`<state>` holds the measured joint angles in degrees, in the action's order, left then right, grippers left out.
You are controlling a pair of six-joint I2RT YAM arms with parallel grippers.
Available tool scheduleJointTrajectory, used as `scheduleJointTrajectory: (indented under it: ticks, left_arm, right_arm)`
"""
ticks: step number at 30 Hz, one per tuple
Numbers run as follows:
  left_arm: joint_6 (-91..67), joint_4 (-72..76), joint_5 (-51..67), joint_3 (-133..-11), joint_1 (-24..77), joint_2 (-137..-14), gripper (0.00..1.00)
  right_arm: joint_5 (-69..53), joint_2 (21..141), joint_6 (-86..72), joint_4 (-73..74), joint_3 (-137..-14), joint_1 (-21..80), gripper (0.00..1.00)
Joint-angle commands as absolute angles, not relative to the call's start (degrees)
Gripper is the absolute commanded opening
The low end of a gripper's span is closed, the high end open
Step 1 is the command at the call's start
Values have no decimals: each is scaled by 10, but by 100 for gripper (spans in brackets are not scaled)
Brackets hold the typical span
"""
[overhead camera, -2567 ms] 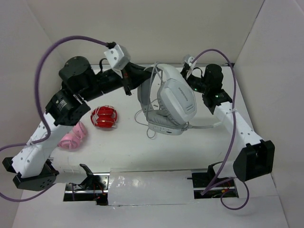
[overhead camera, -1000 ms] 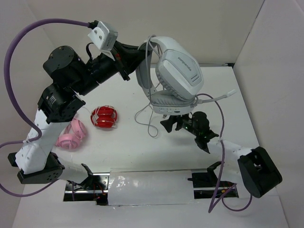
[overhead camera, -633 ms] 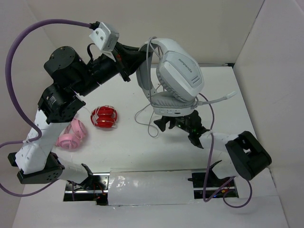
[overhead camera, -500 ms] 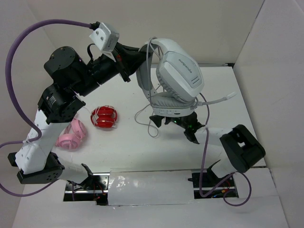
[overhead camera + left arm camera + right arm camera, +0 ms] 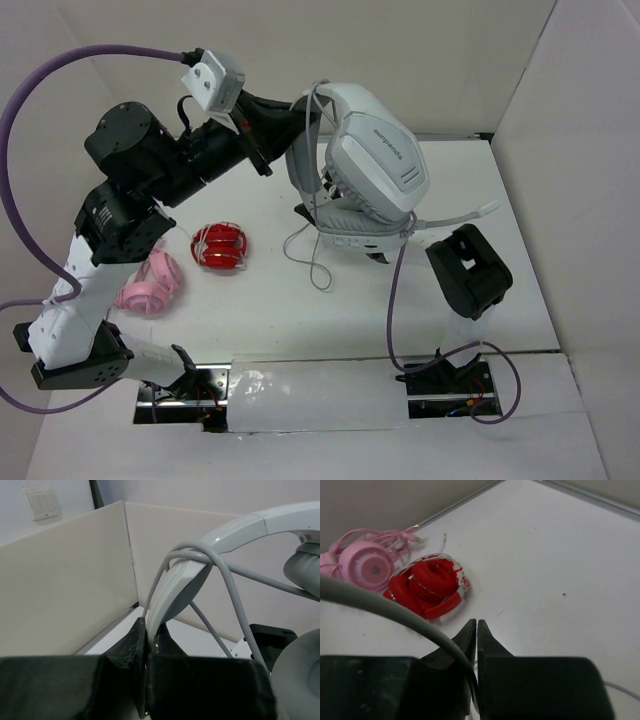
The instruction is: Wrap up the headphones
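The white and light-grey headphones hang in the air over the middle of the table, boom mic pointing right. My left gripper is shut on the headband, which runs up from between its fingers in the left wrist view, with cable looped over it. The thin white cable dangles to the table. My right gripper is under the lower ear cup, mostly hidden in the top view. Its jaws are shut, with the grey cable running down in between them.
A red rounded object and a pink object lie on the table at the left; both show in the right wrist view, red and pink. White walls enclose the table. The right arm's elbow stands at the right.
My left gripper has lifted the headphones. My right arm has swung from the back right to the middle, and its gripper has slid left under the ear cup and out of sight.
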<state>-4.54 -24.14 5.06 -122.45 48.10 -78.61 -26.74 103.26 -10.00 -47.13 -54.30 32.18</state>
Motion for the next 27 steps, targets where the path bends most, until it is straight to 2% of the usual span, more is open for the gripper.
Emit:
scheduleJointTrajectory:
  ticks: [1,6,13,16,18,19,23,27]
  left_arm:
    - [-54,-121,6,-1213,483,-759,0]
    - [-44,-84,-34,-1194,477,-779,0]
    - [-32,-70,-130,-1239,428,-856,0]
    - [-37,-66,-159,-1247,389,-897,0]
    - [-49,-93,-173,-1269,348,-930,0]
    - [-54,-93,-173,-1275,348,-940,0]
    - [-90,-141,-174,-1276,288,-976,0]
    - [-105,-139,-192,-1221,250,-1005,0]
  right_arm:
    - [-330,999,-144,-505,-500,317,0]
    - [-331,915,-138,-472,-405,342,0]
    - [-235,785,-204,-435,-238,439,0]
    - [-134,670,-200,-330,-213,517,0]
    - [-2,594,-196,-259,-206,581,0]
    - [-2,572,-194,-232,-207,599,0]
    - [159,466,-193,-82,-245,666,0]
    - [247,365,-188,49,-293,722,0]
